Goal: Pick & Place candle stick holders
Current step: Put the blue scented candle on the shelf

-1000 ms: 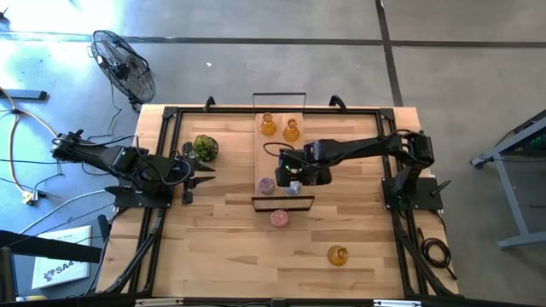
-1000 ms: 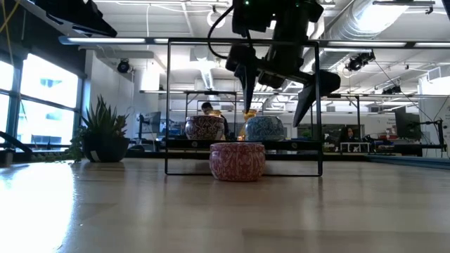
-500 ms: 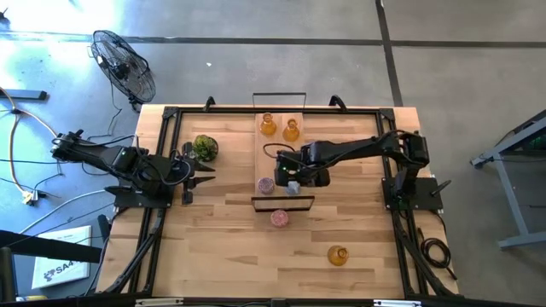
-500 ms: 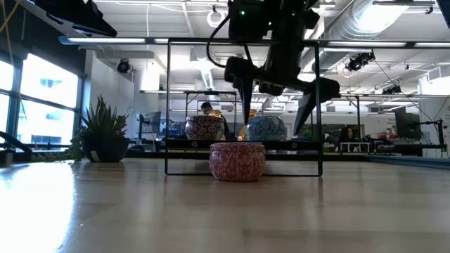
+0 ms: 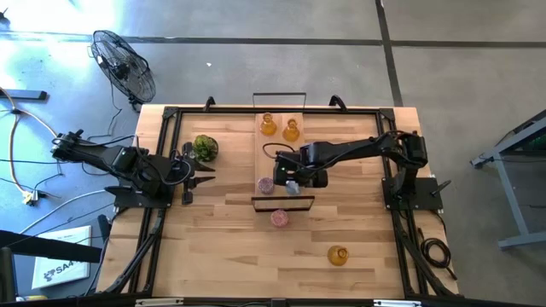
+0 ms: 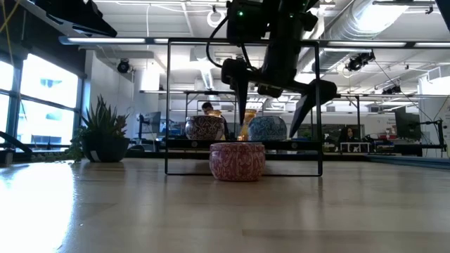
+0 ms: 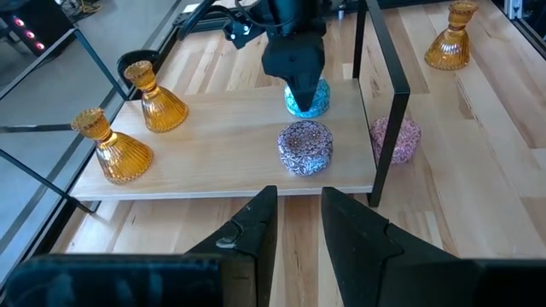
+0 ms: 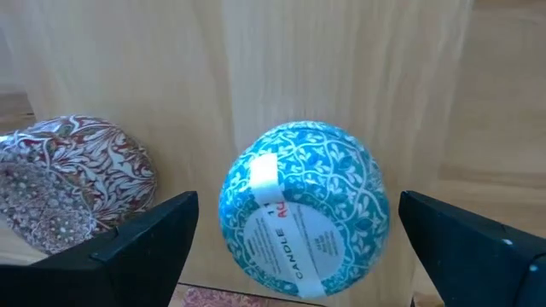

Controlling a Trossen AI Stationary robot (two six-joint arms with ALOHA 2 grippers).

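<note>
Two wide-spread fingers of the right gripper [image 8: 294,234] straddle the round blue patterned candle holder [image 8: 304,209] on the raised wooden board [image 5: 271,158], evidently releasing or grasping; left gripper [image 7: 299,223], fingers narrow, waits.

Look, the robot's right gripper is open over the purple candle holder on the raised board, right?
Not quite. The right gripper is open above the blue candle holder, as the right wrist view shows. The purple candle holder sits beside it on the raised board.

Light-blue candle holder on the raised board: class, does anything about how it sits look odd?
No. The light-blue holder sits upright, its round printed label facing the open right gripper above it; the purple holder beside it sits flat.
</note>
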